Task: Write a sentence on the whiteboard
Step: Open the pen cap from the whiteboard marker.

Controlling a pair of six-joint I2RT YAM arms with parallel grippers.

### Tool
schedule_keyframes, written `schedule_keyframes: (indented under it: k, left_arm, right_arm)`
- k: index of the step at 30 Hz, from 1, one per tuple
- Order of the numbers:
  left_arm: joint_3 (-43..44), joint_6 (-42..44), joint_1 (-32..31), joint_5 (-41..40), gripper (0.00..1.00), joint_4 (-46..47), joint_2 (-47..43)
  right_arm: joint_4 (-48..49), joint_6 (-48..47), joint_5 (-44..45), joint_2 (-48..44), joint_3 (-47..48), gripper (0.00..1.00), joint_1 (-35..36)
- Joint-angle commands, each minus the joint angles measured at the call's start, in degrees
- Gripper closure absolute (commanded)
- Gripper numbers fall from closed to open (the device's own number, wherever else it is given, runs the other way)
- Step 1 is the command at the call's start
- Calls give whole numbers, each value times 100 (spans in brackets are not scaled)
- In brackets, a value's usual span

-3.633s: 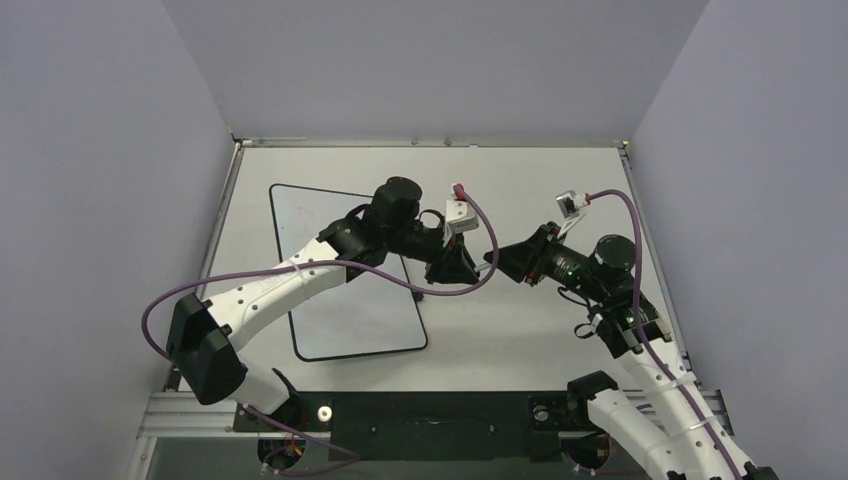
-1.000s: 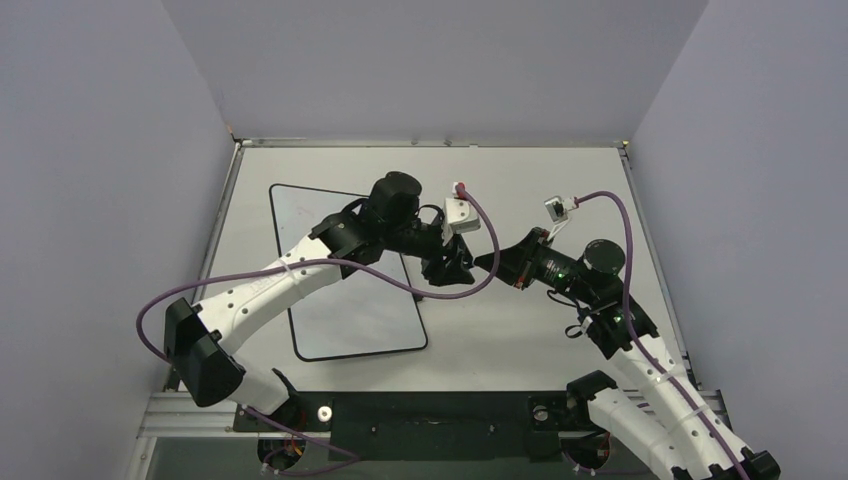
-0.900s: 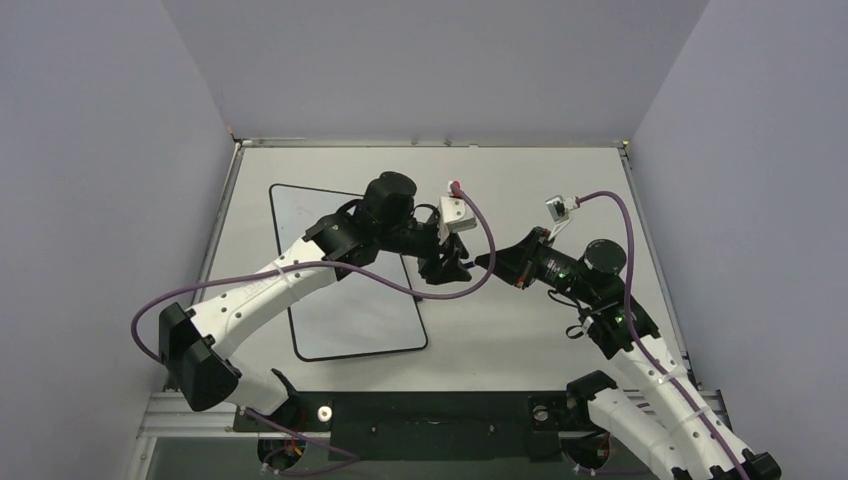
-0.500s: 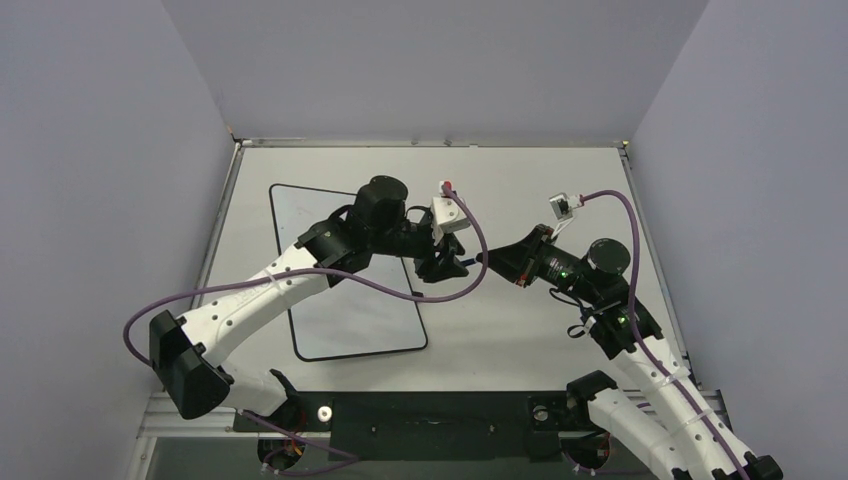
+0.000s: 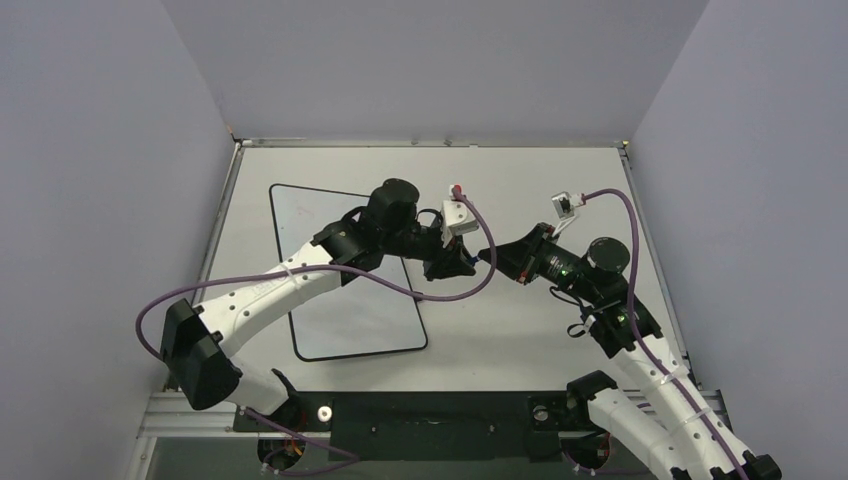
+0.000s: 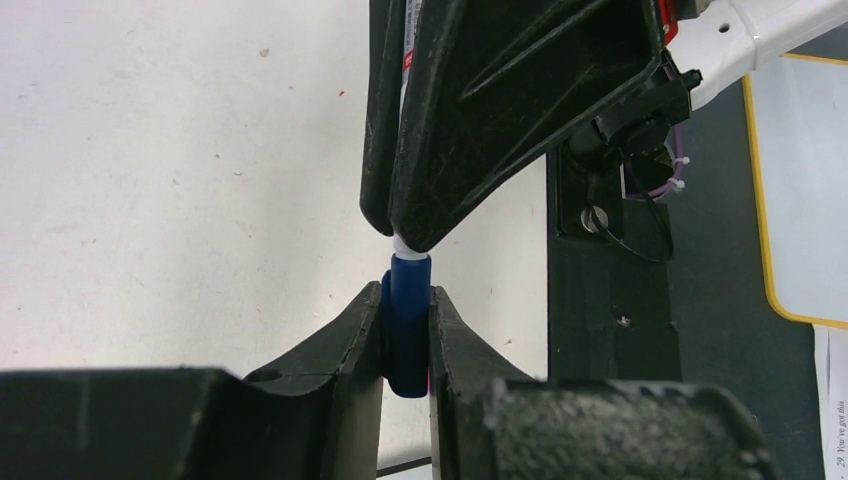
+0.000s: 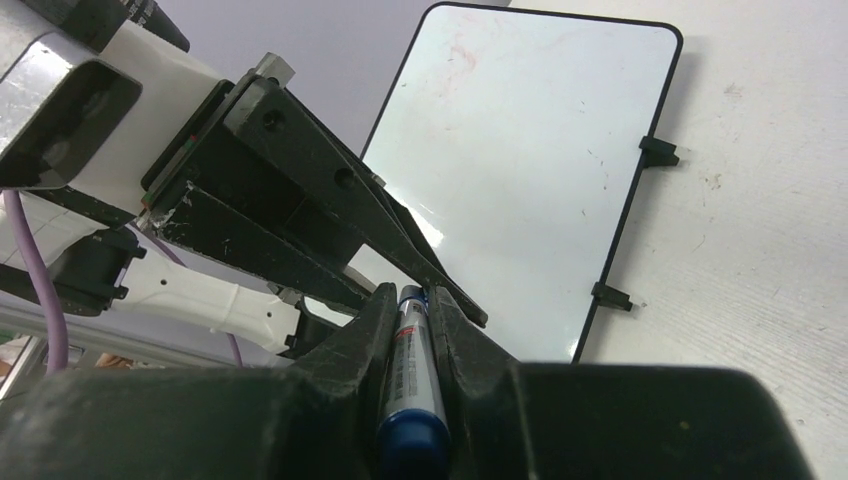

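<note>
- Top external view: the left gripper (image 5: 458,266) and the right gripper (image 5: 490,258) are found tip to tip. They are positioned just beside the right edge of the whiteboard (image 5: 350,320), off its surface and over the table (image 5: 520,330).
- Compared with the view taken 3.6 s ago, the gap between the two grippers is closed. Over the last second the left arm is swung toward the whiteboard and brought back, while the right gripper is kept nearly in place. What is held between the tips cannot be made out in this view.
- Left wrist view: the blue cap (image 6: 408,320) is pinched between the fingers (image 6: 350,330) of the left gripper, which are pressed against both its sides. A short band of white barrel is exposed between the cap and the fingers of the right gripper, which enter from above. The cap is judged to be seated, or at most barely started.
- Right wrist view: the marker pen (image 7: 408,380) is clamped lengthwise between the fingers (image 7: 350,345) of the right gripper. Its capped end is pointed at the left gripper, and the whiteboard lies flat beyond that.
- The whiteboard surface is shown bare except for faint reddish smudges. No part of the sentence is visible on it.
- Significance: the closing of the gap is judged to mark the start of cap removal, with one gripper on each end of the pen. Writing is not yet begun. A straight pull apart along the pen axis is judged to be required next, because a skewed pull could twist the pen in its clamp.
</note>
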Motion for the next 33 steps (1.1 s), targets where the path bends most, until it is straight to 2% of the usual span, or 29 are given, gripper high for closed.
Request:
schedule_keyframes:
  k: [1,6,10,13,18,23,28,33]
  left_arm:
    - [209,37,-39,281,100,141,166]
    - [307,306,-30,506,100,-290,273]
    - [213,381,-2,185,100,-407,209]
    - [-73,339,-5,-219,100,-161,54]
    - [-552,264,3,-483,100,265,26]
    - [-1017,-20,-22,-882,100,1113,82]
    - [-1274,-437,-88,-1262,100,1885,403]
    - [-1249,-844,-277,-1972,100,2268,950]
  right_arm:
    - [354,9,-164,-19,16,100,42]
    - [111,-286,-114,-112,35,100,32]
    - [-675,-634,230,-248,225,100,-49]
    - [-1020,-799,393,-222,343,100,-236]
    - [-1347,-783,308,-210,364,100,-942]
    - [-1582,-747,435,-111,392,100,-1281]
    - [-2017,-841,1258,-70,421,100,-1306]
    - [-2538,-995,2643,-228,332,100,-1305]
